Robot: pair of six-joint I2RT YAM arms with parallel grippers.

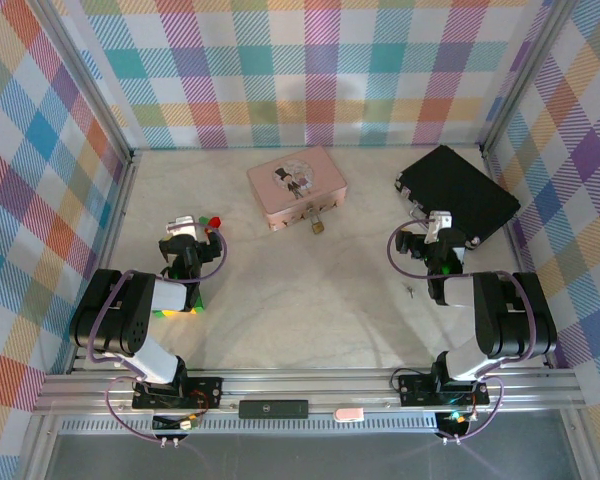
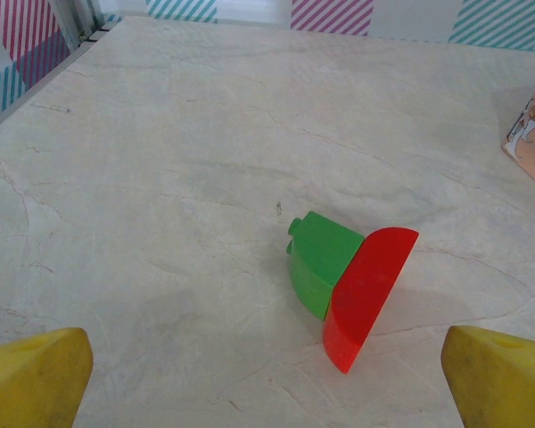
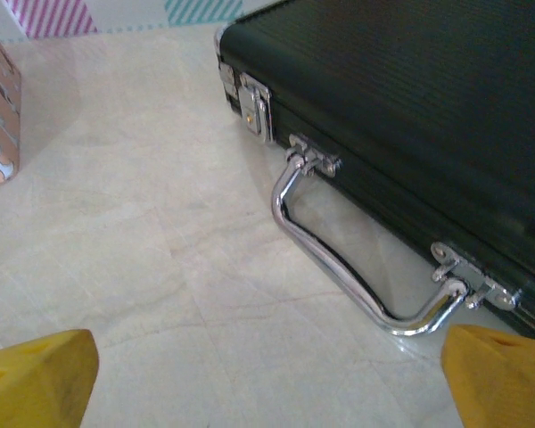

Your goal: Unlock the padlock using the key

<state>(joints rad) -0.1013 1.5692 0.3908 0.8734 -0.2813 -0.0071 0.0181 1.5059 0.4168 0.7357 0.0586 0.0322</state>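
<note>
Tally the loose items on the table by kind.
Boxes/cases: 2 (pink box, black case)
Padlocks: 1 (padlock, at the pink box's front)
Keys: 1 (key, a tiny sliver)
Toy blocks: 2 (green block, red block)
Total: 6, not counting the coloured pieces partly hidden under the left arm.

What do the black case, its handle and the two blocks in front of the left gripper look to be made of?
Black case: probably ribbed plastic or textured metal; matte, with fine parallel lines. Handle: chrome-plated metal, judging by its mirror-bright reflections. Green block and red block: moulded plastic; smooth, even saturated colour, soft sheen.
</note>
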